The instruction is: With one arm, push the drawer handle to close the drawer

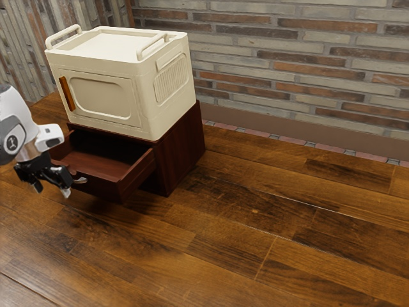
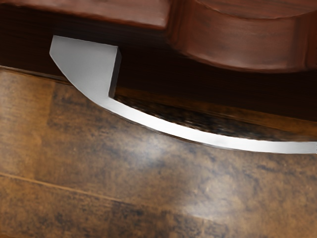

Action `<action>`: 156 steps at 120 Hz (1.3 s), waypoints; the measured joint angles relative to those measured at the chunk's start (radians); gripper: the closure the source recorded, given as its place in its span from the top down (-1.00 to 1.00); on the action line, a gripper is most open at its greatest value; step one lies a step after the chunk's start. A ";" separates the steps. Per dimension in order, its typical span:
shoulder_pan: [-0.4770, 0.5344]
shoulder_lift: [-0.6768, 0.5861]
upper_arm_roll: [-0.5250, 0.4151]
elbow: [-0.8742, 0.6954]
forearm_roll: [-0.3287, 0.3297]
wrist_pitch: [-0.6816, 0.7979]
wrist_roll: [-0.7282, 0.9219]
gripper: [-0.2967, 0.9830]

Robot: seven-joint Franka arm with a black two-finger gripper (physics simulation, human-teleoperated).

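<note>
In the exterior view my gripper [image 1: 52,186] hangs in front of the drawer with its two fingers spread apart, open. The dark red drawer [image 1: 100,187] stands pulled out of its cabinet. Its silver handle [image 1: 79,180] is on the front panel, just beside the nearer finger; whether they touch I cannot tell. From the wrist view, the curved handle [image 2: 168,128] bows out from the drawer front [image 2: 99,12], with wooden surface below it. Part of the handle is hidden behind the gripper in the exterior view.
A cream box [image 1: 102,96] with two top rails and an orange door pull sits on the dark red cabinet [image 1: 182,153]. Behind them runs a brick wall [image 1: 287,64]. Wooden planks [image 1: 255,224] spread around the cabinet.
</note>
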 joint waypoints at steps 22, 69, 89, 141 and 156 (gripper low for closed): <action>-0.015 0.009 0.000 0.008 -0.005 0.001 0.004 -0.04; -0.023 0.014 0.000 0.032 -0.008 0.002 0.003 -0.63; -0.030 0.028 0.000 0.043 -0.009 0.002 0.002 -0.67; -0.041 0.124 -0.001 0.146 -0.011 0.002 0.000 -0.69; -0.043 0.168 -0.001 0.189 -0.012 0.001 0.000 -0.69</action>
